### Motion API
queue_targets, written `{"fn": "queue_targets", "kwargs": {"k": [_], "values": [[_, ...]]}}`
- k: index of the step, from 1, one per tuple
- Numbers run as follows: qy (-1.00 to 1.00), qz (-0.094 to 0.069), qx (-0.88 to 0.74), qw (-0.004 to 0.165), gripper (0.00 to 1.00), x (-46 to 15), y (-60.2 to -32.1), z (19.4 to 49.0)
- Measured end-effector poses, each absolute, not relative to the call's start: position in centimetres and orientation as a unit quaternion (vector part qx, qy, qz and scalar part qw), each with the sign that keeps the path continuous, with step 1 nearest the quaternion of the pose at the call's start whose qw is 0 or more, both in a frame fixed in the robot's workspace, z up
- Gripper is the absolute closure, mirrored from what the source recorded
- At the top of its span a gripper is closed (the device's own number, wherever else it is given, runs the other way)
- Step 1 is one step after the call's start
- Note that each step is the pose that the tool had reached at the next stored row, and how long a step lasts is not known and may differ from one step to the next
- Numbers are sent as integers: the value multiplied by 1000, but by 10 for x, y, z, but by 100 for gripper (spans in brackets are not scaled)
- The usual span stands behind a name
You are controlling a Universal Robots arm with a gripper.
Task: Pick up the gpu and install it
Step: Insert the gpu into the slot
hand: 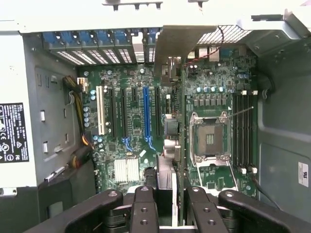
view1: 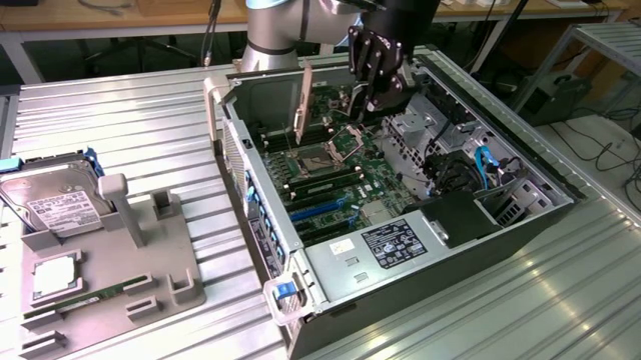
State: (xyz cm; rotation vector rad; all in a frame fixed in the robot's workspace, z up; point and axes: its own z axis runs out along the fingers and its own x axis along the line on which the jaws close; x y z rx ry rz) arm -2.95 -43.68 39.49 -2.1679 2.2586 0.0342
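Lying on a ribbed metal table [view1: 130, 105]: one open computer case [view1: 501, 247], motherboard facing up. Room behind: wooden workbenches, cables on the floor at the exterior view's right.

Grey parts fixture [view1: 150, 300], beside the case at the exterior view's left, carries a hard drive [view1: 55, 202], a processor [view1: 55, 274] and a memory stick [view1: 90, 294].

Gripper [view1: 365, 103] over the case, clamped on the gpu [view1: 305, 101], which is held on edge above the board, bracket toward the case's rear wall.

Wrist view adds: fingers [hand: 144, 208] pinching the card's edge, its bracket near the rear slot covers, blue expansion slot [hand: 146, 111] just beside it, CPU socket [hand: 210, 138] on the other side.
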Motion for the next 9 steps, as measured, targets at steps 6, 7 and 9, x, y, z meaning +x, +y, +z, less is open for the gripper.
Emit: {"fn": "queue_targets", "kwargs": {"k": [6, 7, 9], "values": [[719, 15, -695, 9, 72, -35, -437, 390], [719, 15, -695, 10, 72, -34, -437, 390], [719, 16, -695, 10, 72, -34, -439, 388]]}}
